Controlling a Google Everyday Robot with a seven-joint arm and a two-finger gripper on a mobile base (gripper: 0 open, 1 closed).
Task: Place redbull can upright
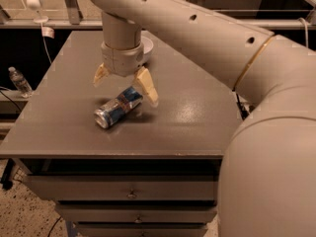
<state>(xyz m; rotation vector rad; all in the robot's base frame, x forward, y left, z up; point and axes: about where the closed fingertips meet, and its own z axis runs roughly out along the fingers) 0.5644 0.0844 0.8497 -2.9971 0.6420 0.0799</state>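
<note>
Fingers [148,86] spread wide, empty, just abv redbull can [117,108] lying on side, table [197,117] ctr.

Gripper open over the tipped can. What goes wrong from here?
The redbull can lies on its side and may roll: one finger sits near its far end and could nudge it as the open gripper descends. The white bowl stands just behind the wrist; reorienting might clip it.

A grey table [197,117] has drawers [131,187] under its top. A white bowl [146,47] sits near the table's far edge. A plastic water bottle [19,81] is left of the table, lower down. A white cable [45,43] hangs past its far-left corner. The gripper [125,90] hovers over the table's middle, fingers spread.
</note>
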